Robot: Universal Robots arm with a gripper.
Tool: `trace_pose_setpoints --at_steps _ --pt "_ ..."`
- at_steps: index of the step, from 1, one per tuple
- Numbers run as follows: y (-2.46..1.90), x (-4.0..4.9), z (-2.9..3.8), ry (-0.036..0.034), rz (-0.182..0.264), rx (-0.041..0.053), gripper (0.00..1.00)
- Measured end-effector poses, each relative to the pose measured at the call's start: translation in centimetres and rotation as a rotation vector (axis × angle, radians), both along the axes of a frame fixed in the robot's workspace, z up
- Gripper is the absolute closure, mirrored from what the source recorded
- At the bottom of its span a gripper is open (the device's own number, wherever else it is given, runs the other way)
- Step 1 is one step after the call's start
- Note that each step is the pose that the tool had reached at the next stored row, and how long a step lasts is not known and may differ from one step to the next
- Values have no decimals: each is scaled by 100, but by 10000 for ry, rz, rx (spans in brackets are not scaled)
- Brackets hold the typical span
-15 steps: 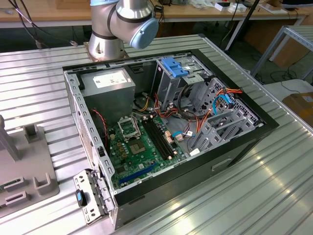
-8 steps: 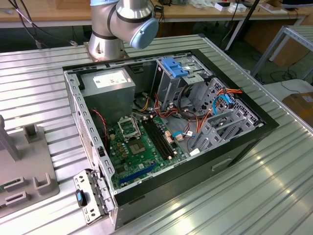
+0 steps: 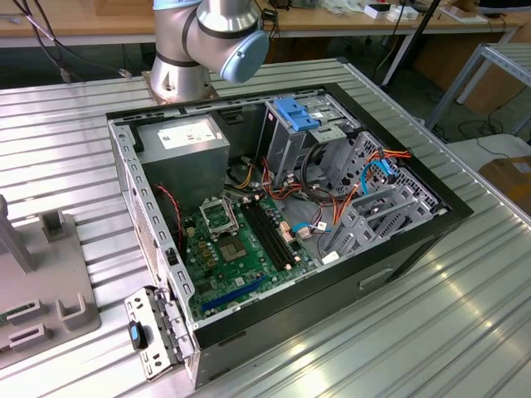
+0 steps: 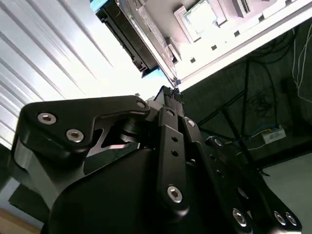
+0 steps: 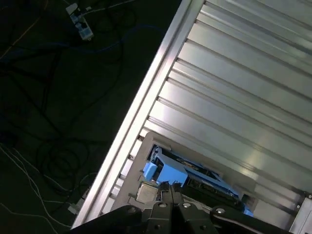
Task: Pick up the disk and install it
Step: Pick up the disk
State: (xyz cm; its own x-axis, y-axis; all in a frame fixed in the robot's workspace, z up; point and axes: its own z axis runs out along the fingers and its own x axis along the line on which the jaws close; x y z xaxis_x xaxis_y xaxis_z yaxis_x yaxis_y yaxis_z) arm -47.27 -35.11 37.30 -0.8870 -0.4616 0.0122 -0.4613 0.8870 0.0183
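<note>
Tool (image 5: 170,192) above disk (image 5: 171,173) (nose down)

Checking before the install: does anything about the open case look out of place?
A metal bracket hangs splayed outward off the case corner over the table, lower left in the exterior view; loose cables sprawl across the drive cage.

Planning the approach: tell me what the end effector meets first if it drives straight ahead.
Probably the blue-railed disk, which lies just beyond the end effector in the first wrist view, sitting in a grey holder on the slatted table. The gap is hard to judge.
</note>
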Motion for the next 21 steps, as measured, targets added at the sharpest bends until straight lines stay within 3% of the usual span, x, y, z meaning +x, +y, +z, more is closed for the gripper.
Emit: trace_pose_setpoints --at_steps 9,15,21 --pt "0 0 -4 0 2113 -25 89" --pt "0 0 -8 -1 4007 -36 89" --pt "0 0 -8 0 4178 -37 89"
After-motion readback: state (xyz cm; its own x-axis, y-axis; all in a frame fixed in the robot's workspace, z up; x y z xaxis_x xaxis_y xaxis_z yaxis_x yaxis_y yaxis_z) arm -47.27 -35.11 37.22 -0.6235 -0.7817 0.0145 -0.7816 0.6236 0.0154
